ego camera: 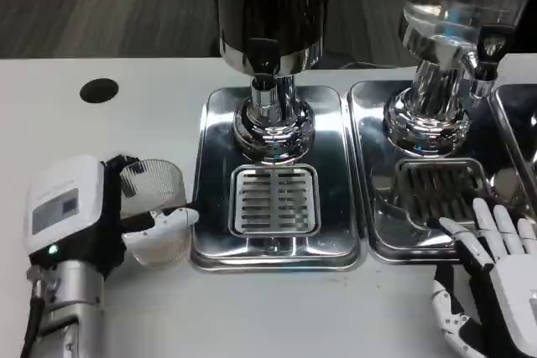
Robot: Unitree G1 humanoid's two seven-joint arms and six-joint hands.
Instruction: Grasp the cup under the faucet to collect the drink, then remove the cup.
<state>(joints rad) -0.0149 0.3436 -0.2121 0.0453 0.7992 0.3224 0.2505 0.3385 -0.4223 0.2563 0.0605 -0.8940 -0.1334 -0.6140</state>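
Left hand [71, 215] around cup [155, 211] left of the near dispenser tray [210, 241], right hand [503, 266] apparently over second tray [377, 245].

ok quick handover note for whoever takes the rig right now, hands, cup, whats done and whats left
Left hand: grips the clear cup, fingers wrapped around it, left of the dark dispenser's tray.
Right hand: holds nothing, fingers apart, at the front edge of the right tray.
Done: cup grasped.
Left: move the cup under the faucet above the drip grate, collect the drink, take the cup away. Whether the cup holds any drink cannot be told.
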